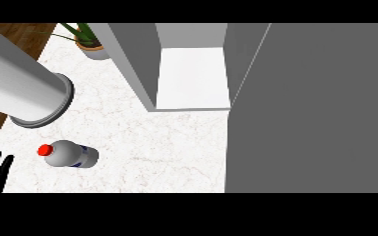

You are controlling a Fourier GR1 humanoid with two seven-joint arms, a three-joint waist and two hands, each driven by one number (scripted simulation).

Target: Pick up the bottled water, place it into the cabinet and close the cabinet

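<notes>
- Bottle (71, 155) position: I see the water bottle standing upright on the white marble counter (170, 140), low on the left side of the head view. Its red cap (45, 150) points up, and a blue band shows on its label.
- Cabinet (193, 75) status: I see it open. Its white inner floor is exposed at upper centre, between a grey side wall on the left and the door on the right.
- Door (303, 110): the grey panel fills the right side of the view from top to bottom, swung out over the counter.
- Bottle to cabinet relation: the bottle sits well apart from the opening, below and to the left of it. Nothing touches the bottle.
- Left hand (6, 167): I see only a thin black sliver at the left edge, just left of the bottle. I cannot tell how far its fingers are spread, or whether it holds anything.
- Other object (29, 92): a broad pale cylinder stands on the counter at the upper left, above the bottle.
- Right hand: I find no part of it on screen.
- Potted plant (87, 41): green leaves in a tan pot, at the top left corner of the counter, beside the cabinet wall.
</notes>
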